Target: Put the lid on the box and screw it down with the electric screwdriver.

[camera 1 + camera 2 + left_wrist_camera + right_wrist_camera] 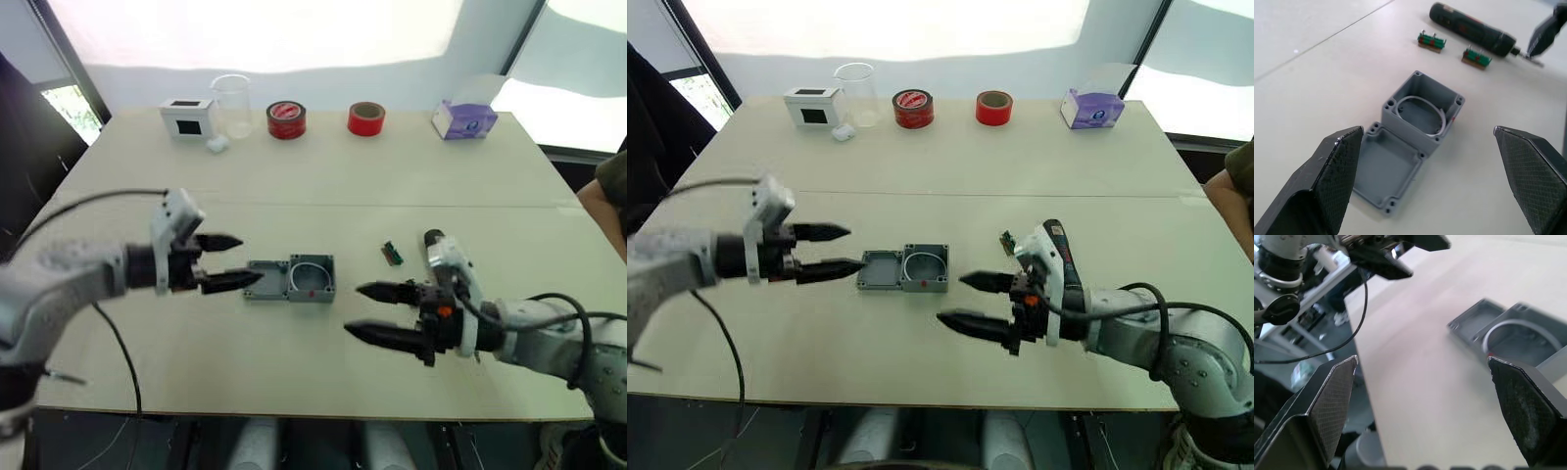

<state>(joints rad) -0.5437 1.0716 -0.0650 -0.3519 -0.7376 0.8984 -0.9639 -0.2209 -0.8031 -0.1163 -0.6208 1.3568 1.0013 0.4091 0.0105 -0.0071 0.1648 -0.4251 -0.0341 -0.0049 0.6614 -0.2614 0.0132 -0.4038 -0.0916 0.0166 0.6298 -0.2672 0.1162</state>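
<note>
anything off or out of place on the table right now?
Nothing damaged or spilled. The lid lies hollow side up, touching the open box on the robot's left, so it needs flipping. A pale ring sits inside the box. The screwdriver lies flat beyond two small circuit strips. Both claws, left and right, are open and empty.

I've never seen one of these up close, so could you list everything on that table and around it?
box: 1, grey, open, mid-table
lid: 1, grey, inner side up, touching the box on the robot's left
electric screwdriver: 1, black with red, lying right of the box
circuit strips: 2, green-brown, beside the screwdriver
white box with dark window: 1, far edge, left
clear beaker: 1, beside the white box
tape rolls: 2, red, far edge, middle
tissue box: 1, purple, far edge, right
person's arm: 1, right border
table: 1, beige
left gripper: black, open, left of lid
right gripper: black, open, right of box
</note>
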